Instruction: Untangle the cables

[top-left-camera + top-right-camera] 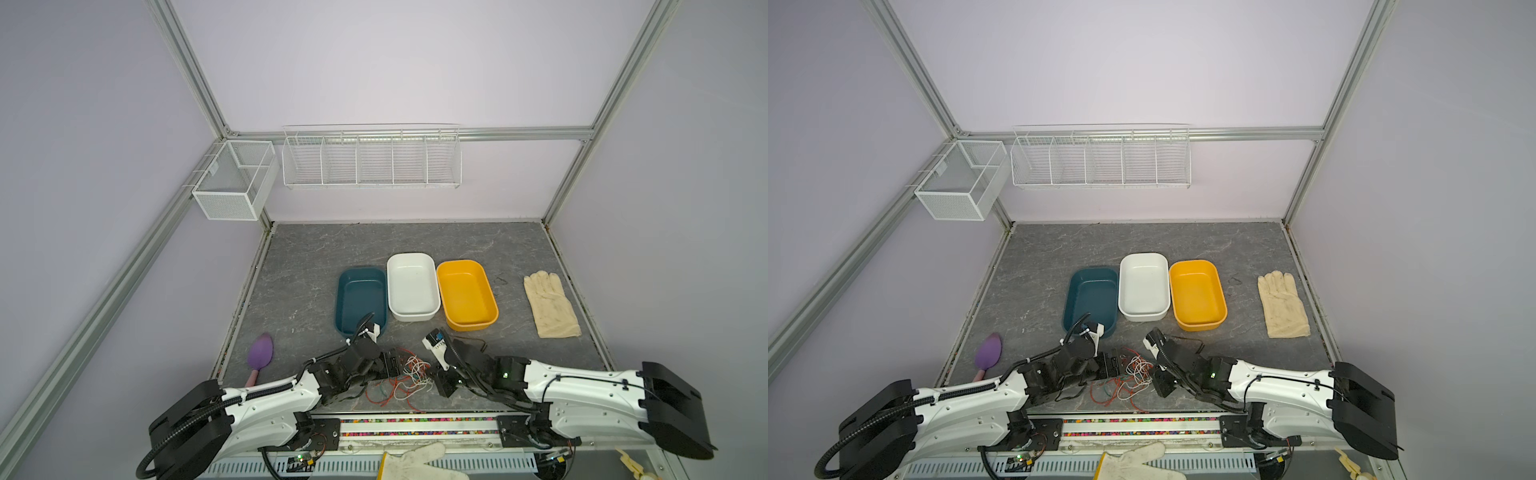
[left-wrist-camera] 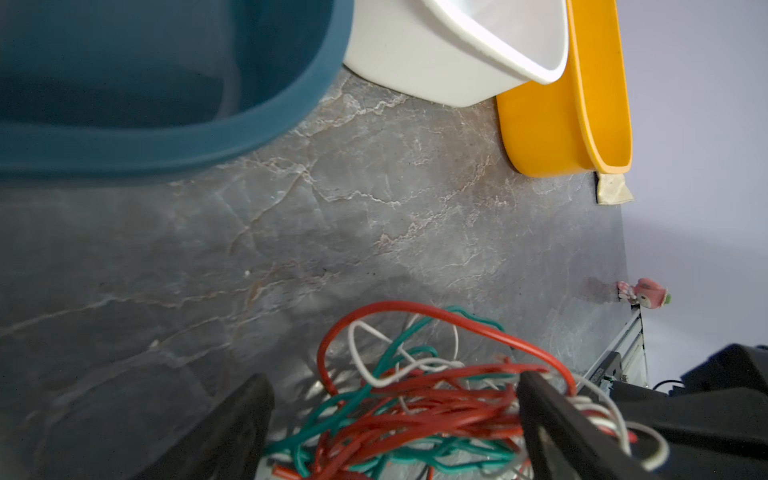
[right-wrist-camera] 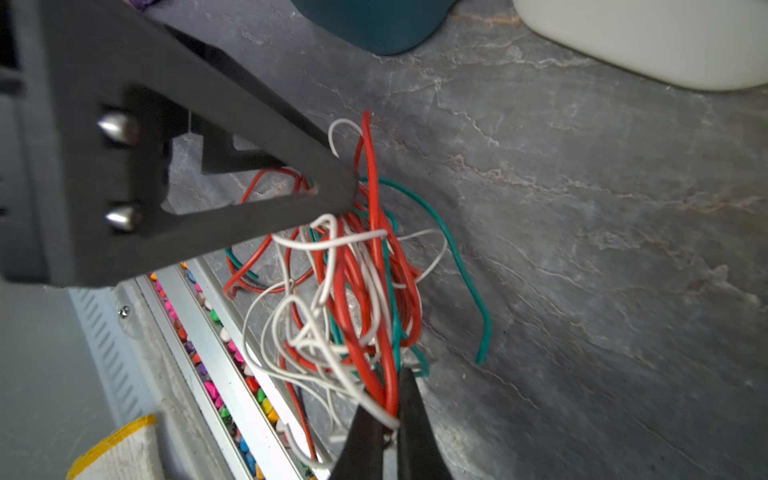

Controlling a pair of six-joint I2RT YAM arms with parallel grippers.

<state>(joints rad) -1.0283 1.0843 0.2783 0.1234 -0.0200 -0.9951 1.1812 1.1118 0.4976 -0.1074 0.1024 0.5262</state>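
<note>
A teal plastic tray (image 1: 338, 299), a white plastic tray (image 1: 411, 255) and a yellow plastic tray (image 1: 459, 262) sit side by side at the centre of the grey marbled counter (image 1: 415, 239). A beige fabric glove (image 1: 548, 305) lies at 3 o'clock and a purple scoop (image 1: 261, 349) at 8 o'clock. A white wire rack (image 1: 372, 160) hangs at 12 o'clock, with a white mesh basket (image 1: 232, 187) at 11.

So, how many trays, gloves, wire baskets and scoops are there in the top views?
Trays: 3 (teal tray, white tray, yellow tray)
Gloves: 2 (beige glove, white glove)
Wire baskets: 2 (mesh basket, divided basket)
Scoops: 1 (purple scoop)
Total: 8
</note>
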